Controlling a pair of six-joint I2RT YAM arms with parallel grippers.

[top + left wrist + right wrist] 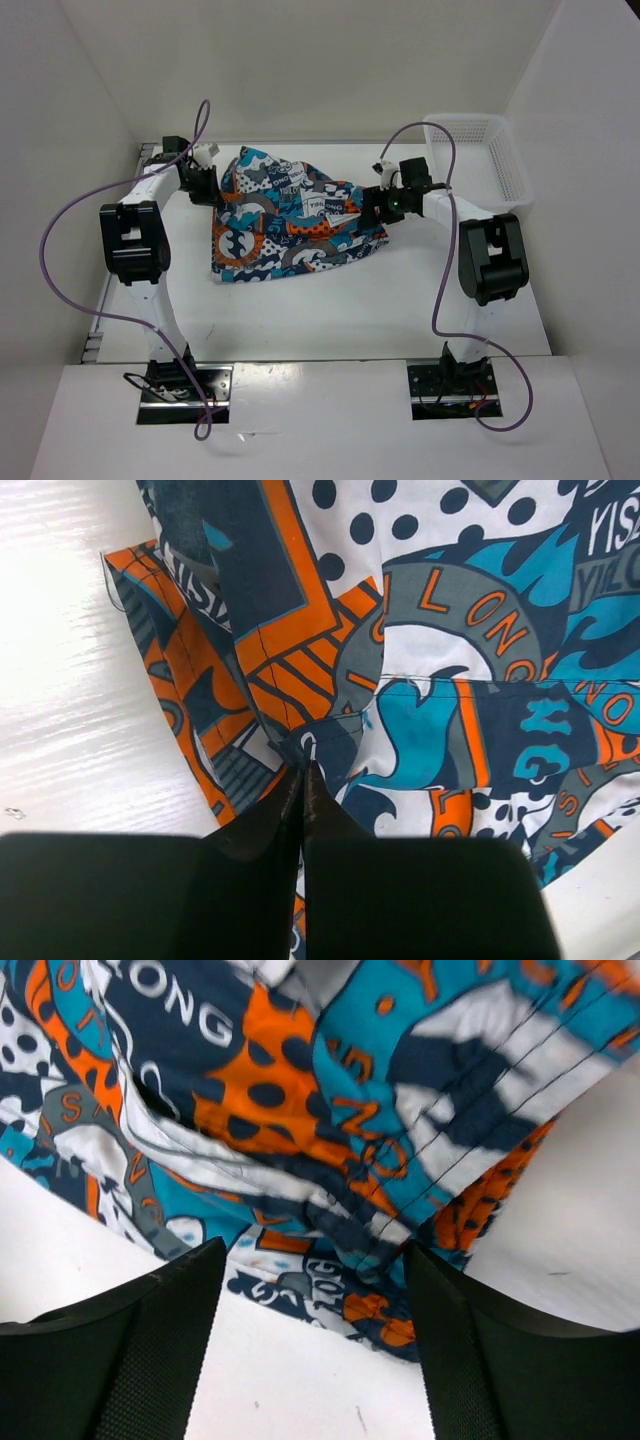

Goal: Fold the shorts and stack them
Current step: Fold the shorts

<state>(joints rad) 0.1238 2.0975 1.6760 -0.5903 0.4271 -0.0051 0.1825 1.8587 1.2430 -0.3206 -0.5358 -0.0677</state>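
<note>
The shorts [290, 220] are seen lying in a loose, rumpled spread on the white tabletop [330, 310], between the two arms and well apart from the mesh basket [510, 170] at the far right; the left pincer [304, 772] is clenched, its tips pressed together on a small pucker of cloth near the garment's left edge, so a pinch of the shorts is judged to be held; the right pincer [312, 1255] is released, its jaws set wide to either side of a bunched fold at the right edge, with nothing gripped between them; the fabric is judged to be light, thin and wholly limp, so that it will sag and drag rather than keep a shape when lifted; some slip between the smooth layers is to be expected, while breakage is not feared; hold is best taken at a stitched hem or seam, where the cloth is doubled and firmer, and at two points well apart, so that the panel can be drawn taut before a fold is made.
</note>
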